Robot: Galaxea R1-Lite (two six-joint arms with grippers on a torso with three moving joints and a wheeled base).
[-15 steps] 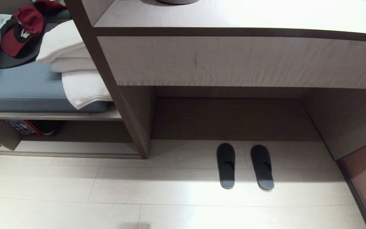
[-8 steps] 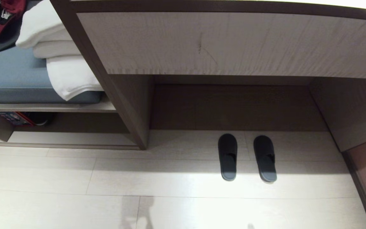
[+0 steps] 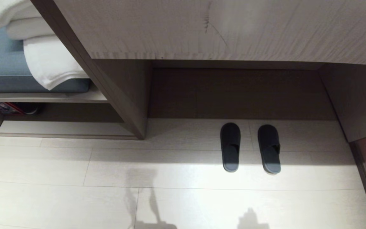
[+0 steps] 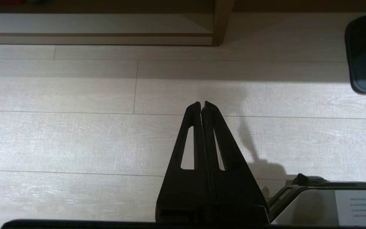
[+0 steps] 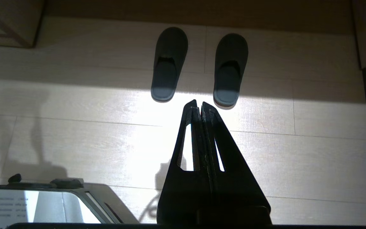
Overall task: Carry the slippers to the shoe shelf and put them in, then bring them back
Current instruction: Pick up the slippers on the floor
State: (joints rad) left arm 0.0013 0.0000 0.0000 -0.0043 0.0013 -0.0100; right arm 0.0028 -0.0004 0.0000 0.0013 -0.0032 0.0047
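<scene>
Two dark grey soft fabric backless slippers [image 3: 249,148] lie side by side, toes inward, on the pale plank floor [image 3: 75,165] at the mouth of the desk recess. Left pincer [image 4: 202,103] and right pincer [image 5: 199,102] both hang pressed together above the floor, holding nothing.

Slippers [image 3: 249,148]: dark grey-navy fabric pair, backless, rounded toe caps, thin flat soles. Lying flat on pale plank floor [image 3: 183,203], side by side, parallel, small gap between, not touching. Toes pointing into shadowed desk recess [image 3: 240,92]; heels sticking out past shadow edge into lit floor. Shoe shelf [image 3: 59,128]: low light-wood cubby with pale base board, sitting well apart at robot's left, beyond vertical divider panel [image 3: 129,101].
</scene>
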